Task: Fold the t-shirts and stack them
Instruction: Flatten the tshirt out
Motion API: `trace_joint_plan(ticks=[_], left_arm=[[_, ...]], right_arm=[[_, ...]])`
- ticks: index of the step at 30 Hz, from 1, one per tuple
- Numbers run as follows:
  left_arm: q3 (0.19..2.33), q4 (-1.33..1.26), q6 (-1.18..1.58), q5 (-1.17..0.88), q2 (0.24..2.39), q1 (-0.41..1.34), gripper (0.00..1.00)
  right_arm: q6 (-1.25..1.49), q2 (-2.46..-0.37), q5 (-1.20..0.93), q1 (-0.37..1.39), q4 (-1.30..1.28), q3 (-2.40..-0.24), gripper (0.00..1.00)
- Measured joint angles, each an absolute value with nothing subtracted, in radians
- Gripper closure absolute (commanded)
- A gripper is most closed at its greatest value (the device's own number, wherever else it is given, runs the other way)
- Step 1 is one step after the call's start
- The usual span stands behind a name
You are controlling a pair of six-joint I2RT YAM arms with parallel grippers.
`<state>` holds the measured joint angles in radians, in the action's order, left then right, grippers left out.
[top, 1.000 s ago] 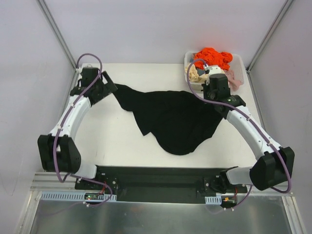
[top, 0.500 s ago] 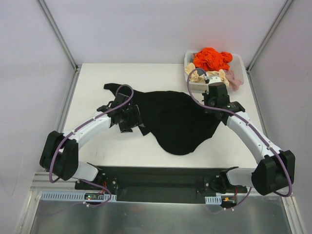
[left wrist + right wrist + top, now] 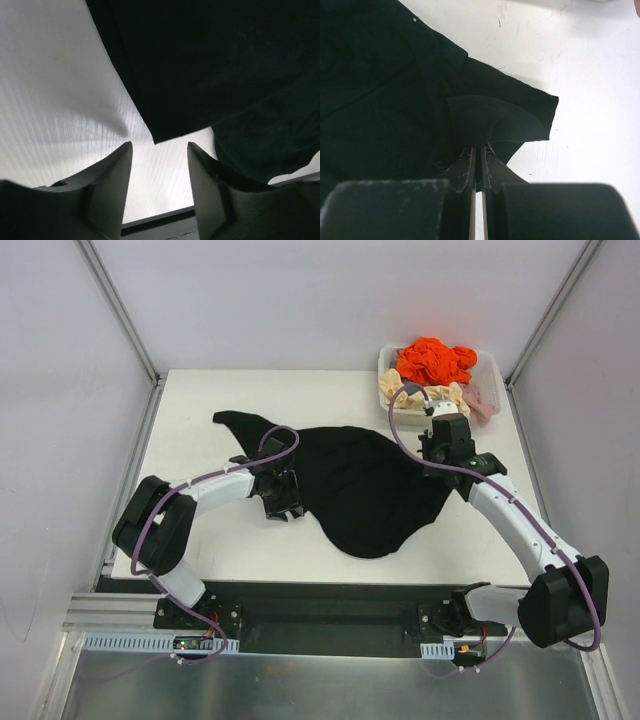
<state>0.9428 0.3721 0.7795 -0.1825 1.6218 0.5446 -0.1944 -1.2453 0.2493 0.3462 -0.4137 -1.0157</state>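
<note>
Two arms now flank the black t-shirt (image 3: 360, 490), spread mid-frame on the table (image 3: 200, 540). The left gripper (image 3: 283, 505) has swung down from the upper-left corner to the shirt's lower-left hem, its fingers apart and narrowing, with nothing caught yet. The right gripper (image 3: 437, 452) stays pinched on the right sleeve, so it looks like straightening before the fold. The orange t-shirt (image 3: 435, 360) and the paler ones wait in the white basket (image 3: 384, 365) at upper right. Nothing blocks the way.

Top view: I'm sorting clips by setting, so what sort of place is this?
Probably a robot lab cell, not a home: white table walled by plain panels on metal posts, left arm and right arm bolted to a base plate.
</note>
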Motion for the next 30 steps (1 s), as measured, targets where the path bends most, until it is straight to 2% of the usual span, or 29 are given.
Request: trace_joint_plan(ticks=[3,4,6,7,18,24,30], left_arm=[[0.958,0.368,0.785,-0.183,1.669,0.545,0.77],[0.96,0.366,0.788,-0.183,1.679,0.545,0.88],[0.965,0.364,0.794,-0.183,1.695,0.548,0.99],[0.968,0.364,0.793,-0.182,1.699,0.55,1.0],[0.979,0.364,0.784,-0.082,1.659,0.557,1.0],[0.997,0.364,0.735,0.009,1.488,0.558,1.0],[1.068,0.379,0.67,0.141,1.253,0.557,1.0]], right_arm=[[-0.194,-1.242,0.249,0.344,-0.416,-1.015,0.99],[-0.194,-1.242,0.248,0.343,-0.416,-1.014,0.99],[-0.194,-1.241,0.248,0.342,-0.416,-1.01,0.99],[-0.193,-1.241,0.247,0.342,-0.416,-1.006,0.99],[-0.192,-1.239,0.244,0.336,-0.417,-0.998,0.99],[-0.192,-1.186,0.229,0.336,-0.416,-0.986,0.99],[-0.192,-0.984,0.177,0.335,-0.403,-0.994,0.99]])
